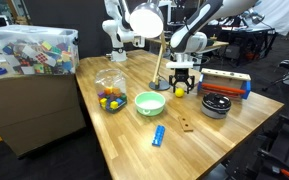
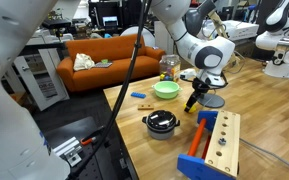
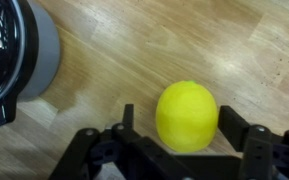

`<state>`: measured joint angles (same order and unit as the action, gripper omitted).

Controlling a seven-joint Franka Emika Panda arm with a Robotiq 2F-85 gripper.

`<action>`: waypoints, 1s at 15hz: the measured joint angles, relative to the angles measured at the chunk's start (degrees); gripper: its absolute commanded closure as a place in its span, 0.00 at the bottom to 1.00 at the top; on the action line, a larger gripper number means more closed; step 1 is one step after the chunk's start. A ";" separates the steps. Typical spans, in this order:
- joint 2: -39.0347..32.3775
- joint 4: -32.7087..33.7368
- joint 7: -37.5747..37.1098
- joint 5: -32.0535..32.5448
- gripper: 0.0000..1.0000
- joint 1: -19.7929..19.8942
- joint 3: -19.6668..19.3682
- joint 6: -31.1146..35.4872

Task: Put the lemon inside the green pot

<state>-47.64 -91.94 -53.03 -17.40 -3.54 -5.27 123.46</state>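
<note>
The yellow lemon (image 3: 187, 116) lies on the wooden table, between my gripper's two black fingers (image 3: 182, 125). The fingers straddle it: there is a gap on the left side and the right finger is close to its skin. The gripper is open. In an exterior view the gripper (image 1: 181, 88) is lowered to the table over the lemon (image 1: 180, 90). The green pot (image 1: 150, 103) is a light green bowl standing open beside the gripper, and it also shows in an exterior view (image 2: 166, 89). In that view the gripper (image 2: 193, 101) hides part of the lemon.
A grey pot with a black lid (image 1: 215, 104) (image 2: 162, 123) (image 3: 14, 50) stands close by. A wooden block rack (image 1: 226, 83) (image 2: 214, 145), a clear jar of coloured pieces (image 1: 110, 92), a blue object (image 1: 158, 134) and a lamp (image 1: 144, 20) share the table.
</note>
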 measured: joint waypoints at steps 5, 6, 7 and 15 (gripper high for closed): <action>0.06 -0.01 -0.42 0.00 0.68 0.00 0.00 0.21; 0.06 -0.01 -0.43 0.00 0.68 -0.01 0.00 0.22; 0.08 -0.01 -0.43 0.00 0.68 -0.02 0.01 0.25; 6.20 -4.40 -0.36 3.14 0.68 -1.31 0.07 2.81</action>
<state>-41.44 -96.33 -53.39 -14.26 -4.85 -5.19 126.27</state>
